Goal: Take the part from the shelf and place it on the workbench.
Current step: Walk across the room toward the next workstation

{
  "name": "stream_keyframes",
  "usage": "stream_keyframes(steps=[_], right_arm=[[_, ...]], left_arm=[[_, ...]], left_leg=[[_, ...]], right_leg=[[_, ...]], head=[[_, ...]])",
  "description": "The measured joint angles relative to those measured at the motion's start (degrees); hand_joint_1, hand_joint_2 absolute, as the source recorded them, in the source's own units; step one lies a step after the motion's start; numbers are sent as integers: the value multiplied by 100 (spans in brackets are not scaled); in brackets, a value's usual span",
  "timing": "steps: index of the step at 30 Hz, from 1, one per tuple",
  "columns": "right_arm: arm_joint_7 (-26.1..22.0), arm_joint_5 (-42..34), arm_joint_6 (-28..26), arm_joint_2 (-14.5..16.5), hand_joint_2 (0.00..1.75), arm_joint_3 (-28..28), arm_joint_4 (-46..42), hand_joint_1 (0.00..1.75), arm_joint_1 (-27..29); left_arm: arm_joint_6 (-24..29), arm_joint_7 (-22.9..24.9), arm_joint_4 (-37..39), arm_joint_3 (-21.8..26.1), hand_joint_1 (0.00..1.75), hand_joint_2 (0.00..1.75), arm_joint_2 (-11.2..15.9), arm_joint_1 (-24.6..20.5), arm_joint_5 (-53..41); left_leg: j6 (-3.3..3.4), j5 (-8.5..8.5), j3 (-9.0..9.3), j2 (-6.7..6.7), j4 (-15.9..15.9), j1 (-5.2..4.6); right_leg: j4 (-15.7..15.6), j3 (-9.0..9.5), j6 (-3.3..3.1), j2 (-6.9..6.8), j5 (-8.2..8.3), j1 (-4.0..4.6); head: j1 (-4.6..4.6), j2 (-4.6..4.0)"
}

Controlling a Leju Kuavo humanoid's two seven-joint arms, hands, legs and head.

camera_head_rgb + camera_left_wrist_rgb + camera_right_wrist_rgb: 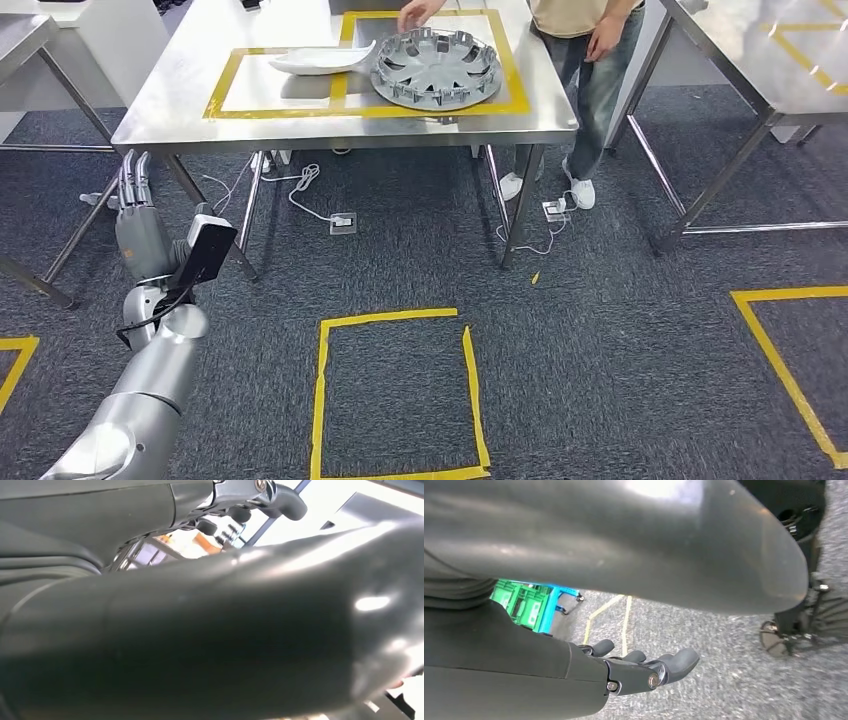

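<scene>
A person (585, 40) in jeans and white shoes stands at the far right corner of the steel desk (180, 90), one hand reaching over its top. Yellow tape (230, 75) marks rectangles on that desk, and a yellow tape square (322, 400) lies on the grey carpet in front. White cables (305, 185) trail under the desk to a floor socket (342, 222). Another steel table (740, 70) stands to the right. A green crate (524, 602) sits on a blue frame.

left arm (150, 385) was shiny silver tubing, rounded segments, with a black cable (150, 315) looping by the wrist and a black box (207, 247) bolted on there. left hand (135, 205) was grey with pale slim fingers. right hand (644, 667) had a glossy dark grey cover, rounded dark fingertips (684, 660) and small silver screws (653, 681) at the knuckles.
</scene>
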Motion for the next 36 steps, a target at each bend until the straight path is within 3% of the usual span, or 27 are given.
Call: stream_keyframes(steps=[1, 3, 5, 7, 9, 10, 11, 14, 15, 17, 18, 19, 21, 23, 28, 36], right_arm=[[-10, -1, -1, -1, 0, -1, 1, 0, 0], [-32, -1, -8, -1, 0, -4, 1, 0, 12], [-41, -1, -15, -1, 0, -15, 1, 0, 38], [-38, -7, -17, -2, 87, -33, 2, 0, 52], [-30, -26, -17, -2, 175, -51, 2, 0, 53], [-30, -42, -18, -3, 175, -54, 1, 0, 63], [-34, -70, -19, -5, 175, -39, 1, 0, 86], [-36, -252, -35, -43, 175, 158, 3, 0, 212], [-28, -340, -44, -61, 175, 257, 3, 0, 255], [-12, -522, -74, -93, 87, 463, 3, 0, 331], [-12, -618, -93, -110, 44, 574, 2, 0, 364], [-11, -713, -116, -125, 0, 688, 1, 0, 393], [-11, -907, -152, -160, 0, 921, -7, 0, 439], [-12, -1101, -185, -187, 0, 1168, -25, 0, 481], [-10, -1579, -278, -261, 0, 1831, -114, 0, 601], [-10, -2352, -425, -409, 0, 2911, -338, 0, 800]], left_arm=[[-73, 34, 9, -2, 0, 0, -5, -7, 12], [-345, 161, 60, -4, 0, 0, -11, -16, 82], [-716, 383, 132, -1, 0, 87, -15, -25, 190], [-967, 587, 183, 3, 0, 175, -26, -29, 261], [-1089, 719, 227, 6, 0, 175, -30, -25, 283], [-1136, 771, 248, 8, 0, 175, -27, -17, 292], [-1183, 817, 265, 9, 0, 175, -25, 2, 312], [-1314, 964, 272, 14, 0, 175, -19, 129, 463], [-1362, 1024, 269, 15, 0, 131, -16, 191, 532], [-1464, 1148, 271, 18, 0, 44, -9, 347, 679], [-1518, 1212, 274, 19, 0, 0, -6, 440, 756], [-1571, 1278, 279, 19, 0, 0, -4, 540, 833], [-1673, 1407, 292, 20, 0, 0, 2, 743, 987], [-1771, 1537, 310, 20, 0, 0, 6, 946, 1143], [-2017, 1854, 364, 19, 0, 0, 18, 1476, 1524], [-2427, 2373, 458, 15, 0, 0, 27, 2321, 2146]], left_leg=[[65, -122, 94, -2, -188, -17], [230, -113, 62, 14, -240, -40], [339, -20, 13, 33, -235, -41], [394, 86, -80, 40, -233, -44], [402, 183, -203, 36, -225, -59], [396, 221, -253, 35, -221, -66], [387, 251, -290, 34, -218, -71], [338, 306, -333, 37, -220, -75], [309, 322, -339, 42, -226, -73], [266, 340, -349, 55, -239, -82], [284, 349, -351, 60, -249, -82], [295, 357, -351, 64, -263, -88], [296, 386, -350, 67, -300, -89], [242, 411, -344, 66, -338, -86], [188, 458, -339, 58, -385, -84], [173, 468, -344, 59, -389, -82]], right_leg=[[10, -31, 42, 3, 40, 4], [-7, -48, 115, 8, 117, -7], [167, -126, 175, 17, -41, -33], [801, -361, 221, 32, -519, -40], [1518, -568, 236, 40, -924, -37], [1644, -541, 227, 40, -981, -34], [1532, -384, 206, 41, -938, -26], [404, 431, 91, 43, -666, 26], [156, 582, 57, 41, -633, 51], [30, 631, 30, 34, -606, 82], [19, 625, 36, 35, -594, 81], [7, 619, 41, 36, -583, 77], [2, 605, 35, 34, -568, 75], [4, 591, 7, 33, -557, 77], [6, 570, -29, 24, -539, 80], [8, 565, -40, 24, -535, 81]], head=[[-4, 1], [-11, 1], [-17, 0], [-8, 1], [-6, 1], [-6, 1], [-5, 1], [-6, 0], [-3, 0], [2, 0], [4, 1], [-1, 0], [-9, 1], [-12, 1], [-13, 0], [-10, 0]])
